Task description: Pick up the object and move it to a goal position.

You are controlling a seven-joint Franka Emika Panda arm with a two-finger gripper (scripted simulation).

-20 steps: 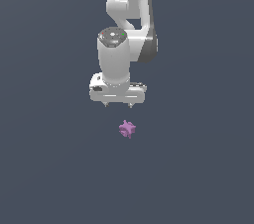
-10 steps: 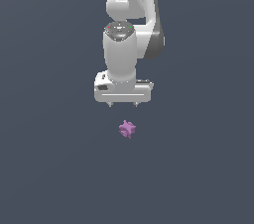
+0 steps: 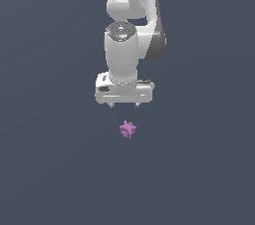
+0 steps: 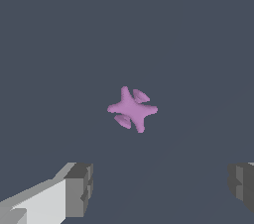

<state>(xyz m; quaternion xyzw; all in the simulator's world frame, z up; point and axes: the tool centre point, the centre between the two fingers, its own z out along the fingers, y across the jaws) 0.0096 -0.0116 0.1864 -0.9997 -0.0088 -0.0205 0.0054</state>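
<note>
The object (image 3: 128,129) is a tiny pinkish-purple spiky star-like lump lying on the dark grey floor. It also shows in the wrist view (image 4: 132,109), in the middle of the picture. My white gripper (image 3: 124,105) hangs above it, pointing down, with a gap between its fingertips and the object. The jaws stand wide apart and hold nothing. In the wrist view the gripper (image 4: 161,188) shows two grey fingertips (image 4: 79,188), one at each side, with the object beyond them and roughly between their lines.
A plain dark grey floor (image 3: 50,169) fills both views. Nothing else shows apart from the white arm (image 3: 132,30) rising above the gripper.
The gripper has moved slightly toward the exterior view's right, more nearly above the object. The object has not moved. The jaws stay open.
</note>
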